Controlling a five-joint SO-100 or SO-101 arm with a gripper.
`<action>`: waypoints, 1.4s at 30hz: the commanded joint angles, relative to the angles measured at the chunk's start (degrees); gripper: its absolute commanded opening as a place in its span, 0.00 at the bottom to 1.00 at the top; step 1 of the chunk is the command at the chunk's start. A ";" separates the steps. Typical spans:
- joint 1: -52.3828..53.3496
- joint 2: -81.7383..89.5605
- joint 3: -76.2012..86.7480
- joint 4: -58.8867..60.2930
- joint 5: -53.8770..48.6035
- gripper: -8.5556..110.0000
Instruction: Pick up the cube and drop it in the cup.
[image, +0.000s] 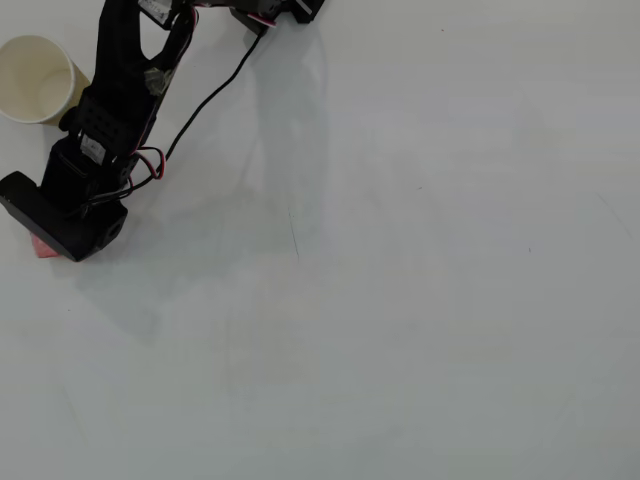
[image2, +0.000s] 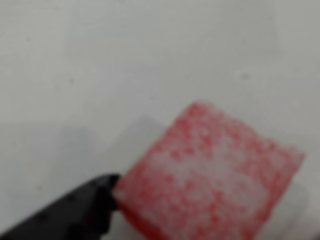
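Where end effector (image2: 112, 192) touches, cube (image2: 210, 175) speckled, blocky.

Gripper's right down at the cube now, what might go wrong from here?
1. In the wrist view only one black fingertip shows, touching a corner of the cube; closing on a corner may twist or squirt it out.
2. In the overhead view the arm hides nearly all of the cube, so grasp checks rest on the blurred wrist view.
3. The cup stands close beside the arm; a lift and swing might knock it.
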 joint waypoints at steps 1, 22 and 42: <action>-0.44 2.81 -9.23 -1.93 -1.05 0.40; 1.23 2.64 -9.40 -1.41 -1.05 0.40; 2.11 3.08 -10.02 -1.58 -1.05 0.40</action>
